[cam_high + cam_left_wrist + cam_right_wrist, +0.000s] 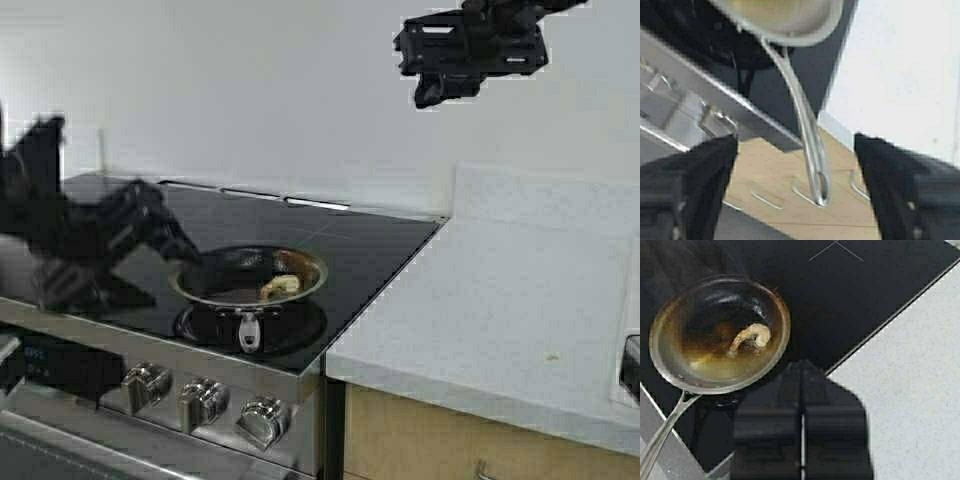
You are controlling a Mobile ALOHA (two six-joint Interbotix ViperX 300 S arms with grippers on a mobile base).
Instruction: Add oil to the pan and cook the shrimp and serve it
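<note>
Jaws of the left gripper (795,190) stand wide open, still short of the pan (720,332) handle, not touching; shrimp (751,336) lies inside. Right gripper (802,390), jaws closed empty, hangs high above.

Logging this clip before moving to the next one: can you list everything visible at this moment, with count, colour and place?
Round shiny steel frying pan: one, steel with dark browned inside, on the front burner of the cooktop, handle pointing toward the stove front.
Small curved shrimp: one, pale yellowish-tan, inside the pan.
Yellowish oil film: one thin pool, on the pan floor beside the shrimp.
Black glass cooktop: one, black, atop the stove.
Stove knobs: three, silver, along the stove front below the pan.
White speckled countertop: one, white, right of the cooktop.
Wooden cabinet front: one, light tan, under the countertop.
Left gripper: one, black, open, low at the pan's left side.
Right gripper: one, black, shut, raised high above the countertop.
</note>
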